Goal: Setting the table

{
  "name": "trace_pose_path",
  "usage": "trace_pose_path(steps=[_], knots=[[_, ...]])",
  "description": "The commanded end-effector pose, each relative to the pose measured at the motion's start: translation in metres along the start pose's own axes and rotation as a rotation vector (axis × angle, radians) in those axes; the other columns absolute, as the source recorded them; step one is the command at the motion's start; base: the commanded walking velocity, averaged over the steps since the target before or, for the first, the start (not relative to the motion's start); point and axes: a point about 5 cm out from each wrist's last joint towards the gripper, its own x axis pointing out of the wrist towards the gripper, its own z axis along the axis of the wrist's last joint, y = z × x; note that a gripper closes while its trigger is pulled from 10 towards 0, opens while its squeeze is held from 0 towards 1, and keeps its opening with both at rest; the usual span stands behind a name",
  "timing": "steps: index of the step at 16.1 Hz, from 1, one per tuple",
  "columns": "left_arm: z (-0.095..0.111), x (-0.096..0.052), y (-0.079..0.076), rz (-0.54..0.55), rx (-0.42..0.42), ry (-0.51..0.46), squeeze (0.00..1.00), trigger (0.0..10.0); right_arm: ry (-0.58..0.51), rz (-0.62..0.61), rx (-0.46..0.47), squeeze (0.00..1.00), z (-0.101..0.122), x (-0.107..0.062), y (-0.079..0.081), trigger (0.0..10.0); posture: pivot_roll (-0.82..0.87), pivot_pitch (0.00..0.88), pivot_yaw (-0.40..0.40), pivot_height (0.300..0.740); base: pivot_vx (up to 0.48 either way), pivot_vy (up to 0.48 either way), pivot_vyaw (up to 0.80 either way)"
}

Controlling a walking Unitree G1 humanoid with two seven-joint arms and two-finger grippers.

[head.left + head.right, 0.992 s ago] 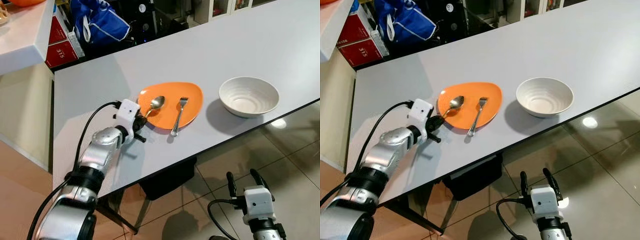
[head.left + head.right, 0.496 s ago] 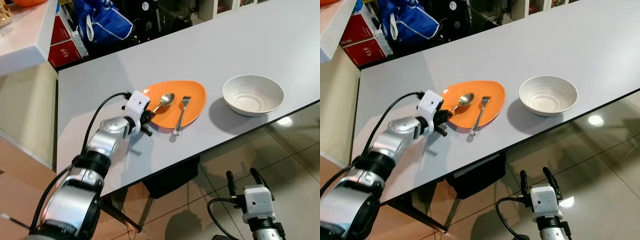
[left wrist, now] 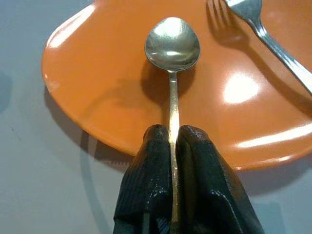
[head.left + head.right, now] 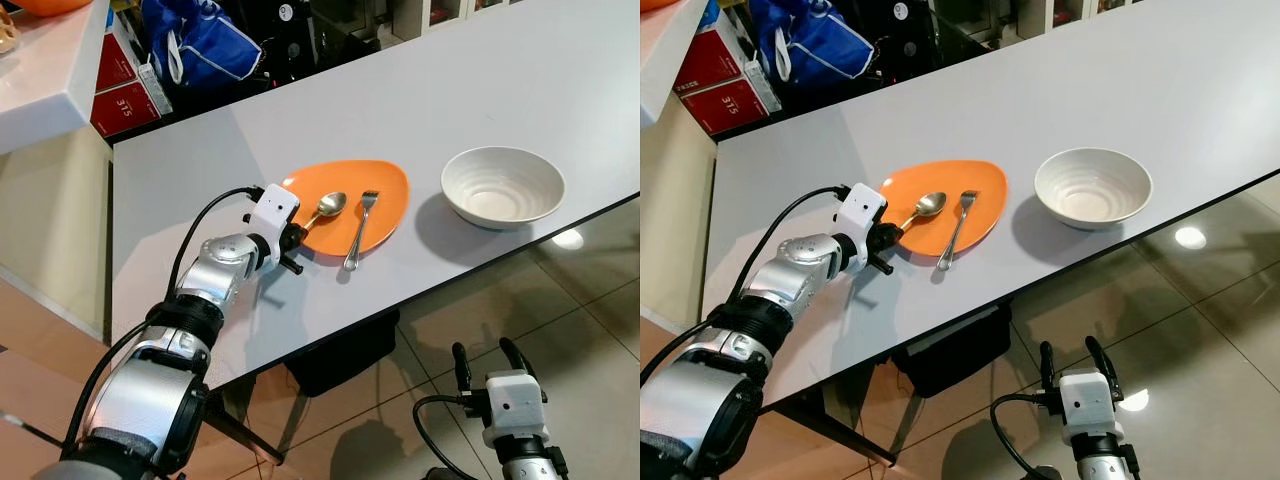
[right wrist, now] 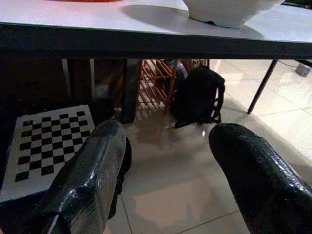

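Observation:
An orange plate (image 4: pixel 385 184) lies on the grey table (image 4: pixel 520 80). A metal spoon (image 4: pixel 333 205) has its bowl over the plate's left part, and my left gripper (image 4: pixel 293 245) is shut on its handle at the plate's left rim. In the left wrist view the two black fingers (image 3: pixel 151 180) pinch the thin handle of the spoon (image 3: pixel 172 46). A fork (image 4: pixel 358 232) lies across the plate, its handle end past the near rim. A white ribbed bowl (image 4: pixel 502 186) stands right of the plate near the table's front edge. My right gripper (image 4: pixel 492 360) hangs open below the table.
A blue bag (image 4: pixel 200 40) and red boxes (image 4: pixel 120 85) sit beyond the table's far left corner. A white counter (image 4: pixel 40 80) juts in at the upper left. Under the table are a black backpack (image 5: pixel 197 100), a checkered board (image 5: pixel 46 141) and glossy tiled floor (image 4: pixel 570 320).
The view has shifted slightly. My left gripper went forward to the plate's left rim and holds the spoon's handle, the spoon's bowl moving a little farther onto the plate. The right arm stayed still.

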Motion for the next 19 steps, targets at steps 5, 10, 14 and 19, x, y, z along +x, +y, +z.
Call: trace_pose_path(steps=[5, 10, 14, 19], knots=[[0.006, 0.002, 0.005, 0.074, -0.055, -0.057, 0.00, 0.0, -0.031, 0.051, -0.038, 0.00, 0.001, 0.007, 0.000, 10.0, -0.18, 0.042, 0.141, 0.740, 0.000, 0.000, 0.00], [0.008, 0.005, 0.002, 0.092, -0.071, -0.064, 0.00, 0.0, -0.038, 0.073, -0.039, 0.00, 0.001, 0.011, -0.002, 10.0, -0.18, 0.036, 0.110, 0.740, 0.000, 0.000, 0.00], [0.006, 0.008, -0.001, 0.109, -0.099, -0.074, 0.00, 0.0, -0.042, 0.079, -0.044, 0.00, -0.001, 0.014, -0.004, 10.0, -0.17, 0.021, 0.084, 0.740, 0.000, 0.000, 0.00], [0.012, 0.013, -0.009, 0.092, -0.060, -0.080, 0.00, 0.0, -0.049, 0.095, -0.044, 0.00, -0.001, 0.017, -0.003, 10.0, -0.18, 0.012, 0.078, 0.740, 0.000, 0.000, 0.00]])
